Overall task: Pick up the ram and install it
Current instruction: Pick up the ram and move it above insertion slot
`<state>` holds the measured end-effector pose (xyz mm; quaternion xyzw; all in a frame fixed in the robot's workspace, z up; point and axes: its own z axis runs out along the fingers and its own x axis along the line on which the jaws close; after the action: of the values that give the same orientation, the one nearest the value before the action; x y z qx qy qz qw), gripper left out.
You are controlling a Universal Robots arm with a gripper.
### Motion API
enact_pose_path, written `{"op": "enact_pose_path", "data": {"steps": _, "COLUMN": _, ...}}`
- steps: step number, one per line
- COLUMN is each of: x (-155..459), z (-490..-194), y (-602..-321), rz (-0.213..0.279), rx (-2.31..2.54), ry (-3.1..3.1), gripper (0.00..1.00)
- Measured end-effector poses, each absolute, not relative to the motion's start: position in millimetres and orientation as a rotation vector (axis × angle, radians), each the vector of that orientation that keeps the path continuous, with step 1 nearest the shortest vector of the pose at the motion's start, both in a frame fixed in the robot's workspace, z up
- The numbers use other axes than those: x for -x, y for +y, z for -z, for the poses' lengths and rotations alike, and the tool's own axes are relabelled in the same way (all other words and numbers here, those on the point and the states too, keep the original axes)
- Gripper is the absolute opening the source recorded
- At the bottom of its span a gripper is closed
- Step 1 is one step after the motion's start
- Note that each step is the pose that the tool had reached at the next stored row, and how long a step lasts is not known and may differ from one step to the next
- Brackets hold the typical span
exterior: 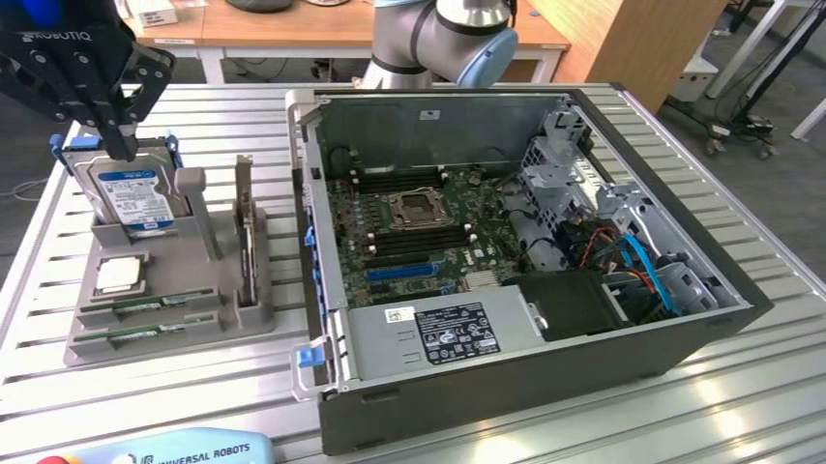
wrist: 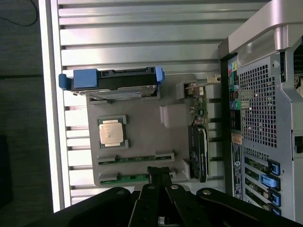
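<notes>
- One gripper (exterior: 123,145), fingers pressed together and holding nothing, hangs high over the table (exterior: 193,396) at the exterior view's left.
- Under it the drive (exterior: 130,193) stands on edge in the grey holder (exterior: 193,290), with the CPU (exterior: 119,274) lying flat just beside it.
- Both ram sticks (exterior: 145,307) lie in their slots at the holder's near end, untouched. In the wrist view the closed tips sit right by the end of one stick.
- Over on the right the case (exterior: 543,242) lies open, board (exterior: 413,217) exposed.
- My read: this is the approach, pick not started yet. A grab would call for the jaws apart, squared across a stick's thin edges, and a straight drop, since the holder hugs the sticks closely.
</notes>
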<state>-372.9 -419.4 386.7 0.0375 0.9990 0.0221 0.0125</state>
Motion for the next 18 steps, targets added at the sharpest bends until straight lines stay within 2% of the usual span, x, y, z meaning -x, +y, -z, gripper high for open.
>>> {"op": "enact_pose_path", "data": {"steps": 10, "x": 372.5, "z": -386.7, "y": -419.4, "rz": -0.069, "rx": -0.105, "ry": 3.114, "gripper": 0.1}}
{"op": "enact_pose_path", "data": {"steps": 18, "x": 372.5, "z": -386.5, "y": -419.4, "rz": -0.071, "rx": 0.093, "ry": 3.117, "gripper": 0.1}}
